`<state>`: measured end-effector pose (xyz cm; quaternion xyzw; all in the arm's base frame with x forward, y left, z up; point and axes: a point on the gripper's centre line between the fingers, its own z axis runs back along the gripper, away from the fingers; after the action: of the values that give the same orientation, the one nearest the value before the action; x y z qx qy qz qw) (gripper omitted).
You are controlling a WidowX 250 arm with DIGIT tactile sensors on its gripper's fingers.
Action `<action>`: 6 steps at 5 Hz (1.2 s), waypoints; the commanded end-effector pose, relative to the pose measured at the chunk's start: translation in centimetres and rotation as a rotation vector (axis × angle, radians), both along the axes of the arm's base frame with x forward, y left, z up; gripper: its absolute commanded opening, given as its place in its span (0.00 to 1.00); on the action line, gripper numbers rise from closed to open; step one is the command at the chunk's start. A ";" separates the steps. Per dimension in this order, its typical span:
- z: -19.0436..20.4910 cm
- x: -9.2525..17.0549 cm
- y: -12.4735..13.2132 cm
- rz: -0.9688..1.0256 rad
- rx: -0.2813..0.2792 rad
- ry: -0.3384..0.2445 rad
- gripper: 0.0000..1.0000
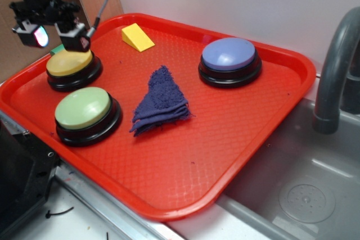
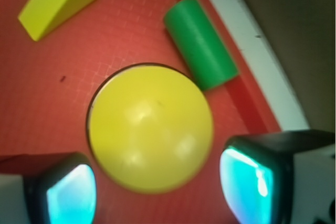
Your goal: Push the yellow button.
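Note:
The yellow button (image 1: 70, 63) is a matte yellow dome on a black round base, at the back left of the red tray (image 1: 236, 133). In the wrist view the yellow button (image 2: 150, 127) fills the middle of the frame. My gripper (image 1: 53, 33) hangs just above its far-left side, open, with nothing between its fingers. The gripper (image 2: 157, 192) shows two glowing cyan pads (image 2: 71, 195) spread wide on either side of the dome's near edge.
A green-topped button (image 1: 85, 113) sits in front of the yellow one, a blue-topped button (image 1: 229, 60) at the back right. A folded blue cloth (image 1: 162, 102) lies mid-tray. A yellow wedge (image 1: 137, 36) and a green cylinder (image 2: 200, 43) lie near the yellow button. A sink (image 1: 304, 189) and faucet (image 1: 337, 66) are at right.

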<state>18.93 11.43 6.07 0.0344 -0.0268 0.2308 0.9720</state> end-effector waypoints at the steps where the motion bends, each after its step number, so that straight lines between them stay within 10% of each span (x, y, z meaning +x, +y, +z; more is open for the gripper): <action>1: -1.1 -0.3 -0.4 -0.015 0.004 0.011 1.00; 6: 4.8 -0.3 -1.0 -0.039 -0.010 0.030 1.00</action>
<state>18.16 9.84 9.30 0.0277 0.0210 0.2134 0.9763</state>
